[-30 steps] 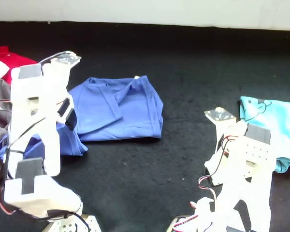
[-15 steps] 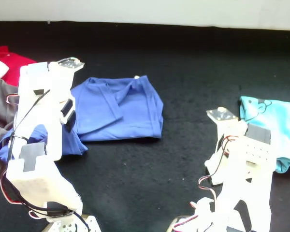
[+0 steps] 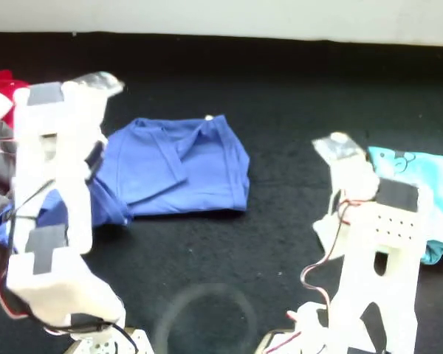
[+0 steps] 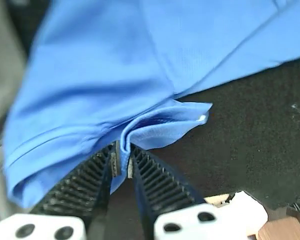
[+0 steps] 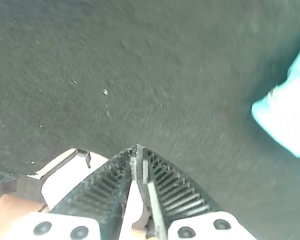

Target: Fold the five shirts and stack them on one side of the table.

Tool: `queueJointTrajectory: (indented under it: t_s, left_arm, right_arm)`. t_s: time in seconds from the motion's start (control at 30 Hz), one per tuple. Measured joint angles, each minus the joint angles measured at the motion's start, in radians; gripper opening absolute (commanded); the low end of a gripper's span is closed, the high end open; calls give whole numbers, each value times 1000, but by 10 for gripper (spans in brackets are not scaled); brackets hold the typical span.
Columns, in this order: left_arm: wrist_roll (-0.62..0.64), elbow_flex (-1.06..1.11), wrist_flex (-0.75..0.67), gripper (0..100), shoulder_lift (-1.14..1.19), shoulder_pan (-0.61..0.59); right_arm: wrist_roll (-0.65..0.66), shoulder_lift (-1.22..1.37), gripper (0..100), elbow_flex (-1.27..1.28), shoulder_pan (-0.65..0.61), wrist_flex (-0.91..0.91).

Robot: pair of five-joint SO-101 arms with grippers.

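The left gripper pinches an edge fold of the blue shirt, whose body lies beyond it on the table, while the right gripper, pressed together empty, is well apart from that shirt.

Black, felt-like table with a few lint specks. Pale strip runs along its far edge, possibly a wall. Wood-coloured patch borders the black. Light is even.
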Motion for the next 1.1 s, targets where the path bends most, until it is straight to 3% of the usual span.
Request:
queueJointTrajectory:
  t_s: [0.2,0.37,0.47,0.67,1.1]
  left_arm:
    - [41,-12,20,7,-203,-173]
    - [43,98,20,7,-336,-258]
    - [43,180,20,7,-425,-276]
    - [43,342,11,7,-589,-276]
    - [43,560,-38,7,-770,-328]
  right_arm:
    - [-37,222,9,-178,-137,-95]
    - [-57,532,9,-427,-252,-103]
    - [-57,713,19,-605,-304,-103]
    - [-57,1023,199,-954,-384,-92]
    - [-57,1534,202,-1599,-470,-91]
